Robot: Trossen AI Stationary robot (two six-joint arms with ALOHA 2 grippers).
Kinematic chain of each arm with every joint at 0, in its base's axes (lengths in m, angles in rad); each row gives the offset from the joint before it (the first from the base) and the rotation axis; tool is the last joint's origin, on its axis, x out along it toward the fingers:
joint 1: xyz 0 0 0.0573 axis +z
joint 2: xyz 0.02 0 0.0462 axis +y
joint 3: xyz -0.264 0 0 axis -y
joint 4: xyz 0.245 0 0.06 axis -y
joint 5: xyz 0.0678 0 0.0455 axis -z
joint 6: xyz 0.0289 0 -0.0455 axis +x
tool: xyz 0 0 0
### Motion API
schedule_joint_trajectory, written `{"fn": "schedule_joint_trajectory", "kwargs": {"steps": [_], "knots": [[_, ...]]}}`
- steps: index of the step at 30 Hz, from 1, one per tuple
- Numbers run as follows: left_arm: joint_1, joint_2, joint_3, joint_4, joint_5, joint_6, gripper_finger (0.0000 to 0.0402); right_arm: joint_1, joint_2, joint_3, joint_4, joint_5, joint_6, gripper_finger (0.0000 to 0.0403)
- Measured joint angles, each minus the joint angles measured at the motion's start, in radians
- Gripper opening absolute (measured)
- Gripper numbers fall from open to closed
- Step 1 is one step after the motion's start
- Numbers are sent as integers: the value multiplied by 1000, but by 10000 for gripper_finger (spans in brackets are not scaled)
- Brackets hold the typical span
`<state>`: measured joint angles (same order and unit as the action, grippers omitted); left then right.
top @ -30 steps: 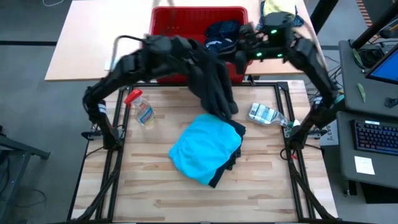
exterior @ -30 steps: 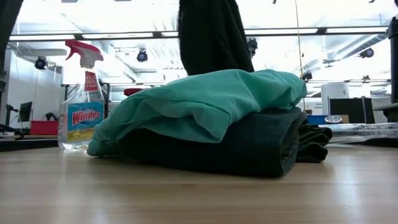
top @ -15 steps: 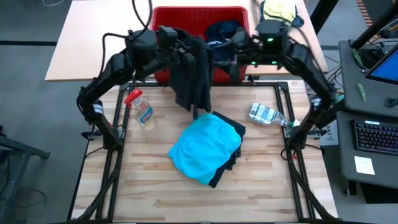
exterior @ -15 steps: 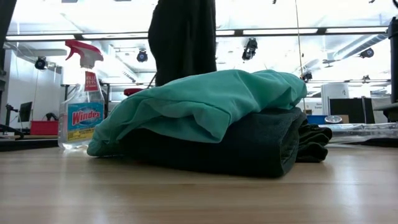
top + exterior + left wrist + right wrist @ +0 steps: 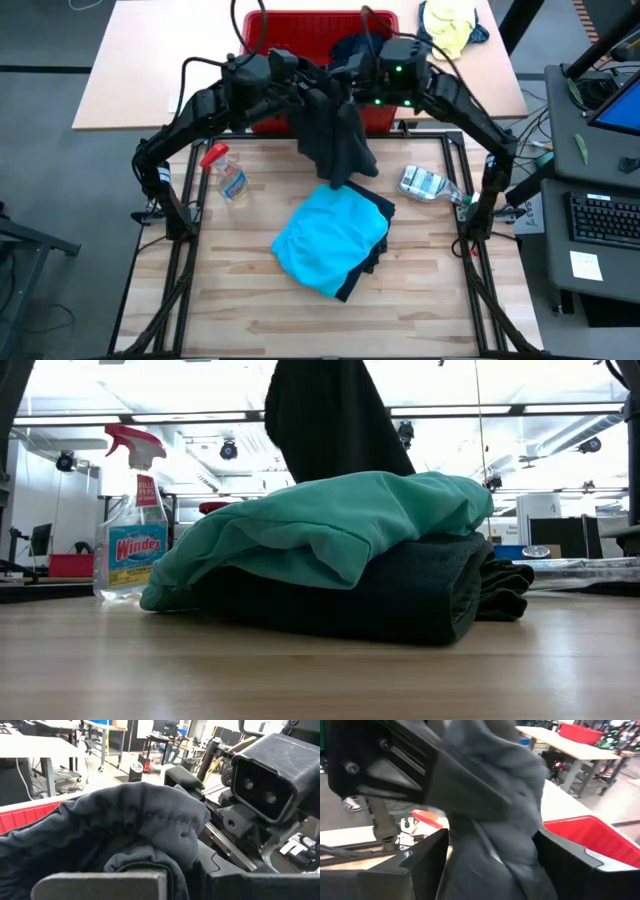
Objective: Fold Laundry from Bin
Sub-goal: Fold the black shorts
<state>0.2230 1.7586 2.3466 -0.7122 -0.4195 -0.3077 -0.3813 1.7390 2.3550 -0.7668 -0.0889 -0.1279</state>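
A dark grey garment (image 5: 335,140) of the laundry hangs high over the table's far edge, in front of the red bin (image 5: 300,30), with my left gripper (image 5: 300,85) shut on its upper part. My right gripper (image 5: 355,88) is open beside it; in the right wrist view its fingers (image 5: 427,855) stand on either side of the hanging cloth (image 5: 495,820), and I cannot tell whether they touch it. A folded turquoise garment (image 5: 330,240) lies on a folded dark one (image 5: 400,595) at the table's middle. More laundry (image 5: 352,48) lies in the bin. My left gripper holds the dark grey garment by a bunched fold near its top (image 5: 150,855), coming nearly level from the table's left. The cloth wraps over the fingers and hides the place of contact. The garment hangs slack below, its lower end (image 5: 330,430) clear of the folded stack.
A spray bottle (image 5: 228,175) stands at the table's left and a plastic bottle (image 5: 425,183) lies at the right. A yellow-and-blue cloth bundle (image 5: 450,20) sits right of the bin. The near edge of the table is bare wood (image 5: 330,320).
My right gripper has moved toward the table's left, up to the hanging garment. The garment, held by my left gripper, has swung toward the left and back again, staying clear of the folded stack.
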Motion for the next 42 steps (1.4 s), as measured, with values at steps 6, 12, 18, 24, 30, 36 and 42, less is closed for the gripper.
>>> {"fn": "schedule_joint_trajectory", "kwargs": {"steps": [6, 12, 18, 24, 30, 36, 42], "knots": [[-2, 8, 0, 5, 0, 4, 17, -5, 11, 0, 2, -15, 8, 155], [-3, -10, 0, 4, 41, 44, 63, -13, -11, 0, -7, -88, -22, 24], [-3, -69, 9, -22, 122, 132, 118, -77, -68, 0, -121, -184, -4, 19], [-2, -130, 10, -99, 142, 236, 147, -160, -125, 0, -154, -462, 4, 19], [-5, -183, 6, -261, 396, 329, 160, -182, -169, 0, -142, -624, -63, 19], [-38, -135, -25, -400, 516, 302, 191, -181, -182, 1, -133, -650, -61, 19], [-74, -118, -128, -457, 516, 335, 243, -180, -180, 1, -134, -648, -17, 19]]}}
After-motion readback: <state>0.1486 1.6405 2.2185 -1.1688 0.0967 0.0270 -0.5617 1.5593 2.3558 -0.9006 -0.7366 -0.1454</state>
